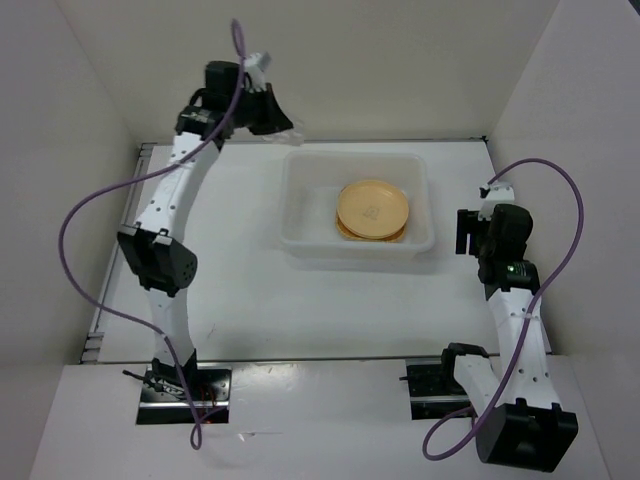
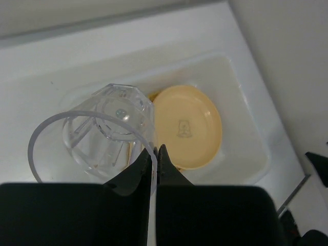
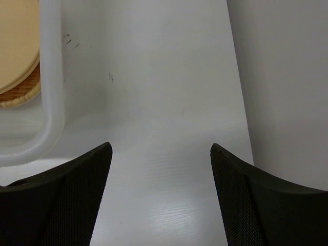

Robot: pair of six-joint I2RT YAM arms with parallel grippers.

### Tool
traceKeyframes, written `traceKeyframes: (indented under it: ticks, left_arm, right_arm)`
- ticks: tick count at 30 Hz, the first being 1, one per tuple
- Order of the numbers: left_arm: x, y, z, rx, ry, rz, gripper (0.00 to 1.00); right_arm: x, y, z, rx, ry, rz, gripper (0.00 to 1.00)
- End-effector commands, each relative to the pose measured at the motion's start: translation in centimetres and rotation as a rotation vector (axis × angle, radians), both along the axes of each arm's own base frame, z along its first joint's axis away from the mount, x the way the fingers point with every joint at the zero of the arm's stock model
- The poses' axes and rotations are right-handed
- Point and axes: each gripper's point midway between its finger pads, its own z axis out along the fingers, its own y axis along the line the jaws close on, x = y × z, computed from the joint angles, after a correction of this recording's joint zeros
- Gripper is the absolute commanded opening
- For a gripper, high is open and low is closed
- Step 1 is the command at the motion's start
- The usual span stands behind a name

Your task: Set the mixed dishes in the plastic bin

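My left gripper point(image 1: 275, 118) is shut on the rim of a clear glass cup point(image 2: 102, 133) and holds it in the air above the far left corner of the plastic bin point(image 1: 300, 215). The cup lies tilted, its mouth toward the camera. In the bin lies a round tan-yellow plate point(image 1: 372, 208) on top of a stack; it also shows in the left wrist view point(image 2: 187, 125). A woven plate edge point(image 3: 23, 95) peeks out under it. My right gripper point(image 1: 463, 232) is open and empty, just right of the bin. No second cup shows.
White walls close in the table on the left, back and right. In the right wrist view the bin's rounded corner point(image 3: 51, 102) is at the left and the right wall point(image 3: 287, 77) close on the right. Purple cables loop off both arms.
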Motion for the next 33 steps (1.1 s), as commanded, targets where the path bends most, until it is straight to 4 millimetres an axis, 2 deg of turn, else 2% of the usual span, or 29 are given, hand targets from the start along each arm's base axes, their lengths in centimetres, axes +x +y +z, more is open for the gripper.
traceKeyframes:
  ticks: [1, 2, 3, 4, 6, 7, 8, 10, 11, 12, 16, 17, 18, 20, 21, 22, 24, 29, 31, 33]
  left_arm:
    - [-0.5, -3.6, -8.2, 0.18, 0.156, -0.039, 0.0]
    - [-0.8, -4.5, -8.7, 0.215, 0.158, -0.038, 0.0]
    - [-1.1, -5.9, -9.7, 0.259, 0.158, -0.026, 0.0]
    - [-0.9, -6.3, -11.1, 0.285, 0.185, -0.009, 0.0]
    - [-0.8, -6.5, -12.0, 0.325, 0.204, 0.031, 0.0]
    - [-0.7, -7.0, -13.6, 0.348, 0.225, 0.031, 0.0]
    - [-0.5, -6.6, -14.1, 0.362, 0.238, 0.056, 0.0]
    - [-0.6, -7.0, -16.4, 0.429, 0.266, 0.08, 0.0]
    - [-0.2, -6.8, -16.7, 0.443, 0.262, 0.098, 0.0]
    - [-0.3, -7.3, -18.1, 0.463, 0.28, 0.092, 0.0]
    - [0.1, -8.3, -19.0, 0.472, 0.276, 0.098, 0.0]
    - [0.2, -8.3, -18.7, 0.467, 0.268, 0.099, 0.0]
    - [0.3, -8.4, -20.0, 0.48, 0.287, 0.096, 0.0]
    - [0.3, -8.8, -20.3, 0.488, 0.284, 0.096, 0.0]
    - [0.3, -8.8, -21.1, 0.489, 0.3, 0.1, 0.0]
    - [0.4, -8.9, -20.7, 0.483, 0.291, 0.101, 0.02]
    - [0.4, -9.1, -21.8, 0.488, 0.31, 0.09, 0.06]
    - [0.4, -9.4, -22.0, 0.477, 0.317, 0.088, 0.11]
    - [0.5, -9.4, -21.6, 0.472, 0.309, 0.089, 0.11]
    - [0.8, -9.4, -21.3, 0.471, 0.298, 0.098, 0.15]
  right_arm:
    - [0.6, -0.2, 1.8, -0.017, -0.08, 0.004, 0.82]
    - [0.5, -0.1, 2.1, -0.018, -0.089, 0.004, 0.82]
    - [0.4, -0.1, 1.7, -0.017, -0.08, 0.004, 0.82]
    - [0.5, 0.0, 1.7, -0.012, -0.081, 0.013, 0.82]
    - [0.4, 0.0, 1.9, -0.014, -0.09, 0.013, 0.82]
    - [0.4, 0.2, 1.9, -0.018, -0.088, 0.025, 0.82]
    - [0.4, 0.2, 1.9, -0.018, -0.088, 0.025, 0.82]
    - [0.4, 0.2, 1.9, -0.018, -0.088, 0.025, 0.82]
    - [0.5, 0.4, 1.9, -0.017, -0.088, 0.034, 0.82]
    - [0.5, 0.4, 1.9, -0.017, -0.088, 0.034, 0.82]
    - [0.5, 0.7, 2.2, -0.018, -0.097, 0.045, 0.82]
    - [0.5, 0.7, 2.2, -0.018, -0.097, 0.045, 0.82]
    - [0.4, 0.6, 2.2, -0.023, -0.097, 0.037, 0.82]
    - [0.4, 0.6, 2.2, -0.023, -0.097, 0.037, 0.82]
    - [0.3, 0.6, 2.4, -0.024, -0.106, 0.037, 0.82]
    - [0.3, 0.6, 2.4, -0.024, -0.106, 0.037, 0.82]
    - [0.3, 0.6, 2.4, -0.024, -0.106, 0.037, 0.82]
    - [0.3, 0.6, 2.4, -0.024, -0.106, 0.037, 0.82]
    - [0.4, 0.9, 2.4, -0.024, -0.106, 0.046, 0.82]
    - [0.4, 0.9, 2.4, -0.024, -0.106, 0.046, 0.82]
